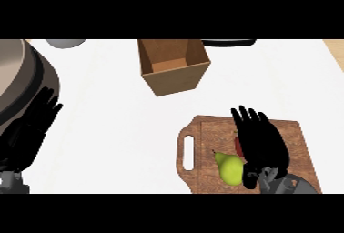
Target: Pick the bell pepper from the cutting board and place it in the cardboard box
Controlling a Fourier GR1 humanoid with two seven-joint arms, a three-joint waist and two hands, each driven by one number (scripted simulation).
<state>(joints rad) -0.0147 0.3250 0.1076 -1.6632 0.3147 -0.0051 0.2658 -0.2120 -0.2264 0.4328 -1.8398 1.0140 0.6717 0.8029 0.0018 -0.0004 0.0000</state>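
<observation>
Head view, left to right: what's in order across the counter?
Left hand, open at the left edge → cardboard box → cutting board, by its handle slot → yellow-green pear-shaped item → right hand, open over the board with a red thing partly hidden beneath it.

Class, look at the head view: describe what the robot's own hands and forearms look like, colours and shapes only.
Both the left hand and the right hand are plain black, with long slim fingers and a thumb. Each joins a grey forearm at the lower edge, where blocky grey wrist parts show. No cables, markings or sleeves are visible.
</observation>
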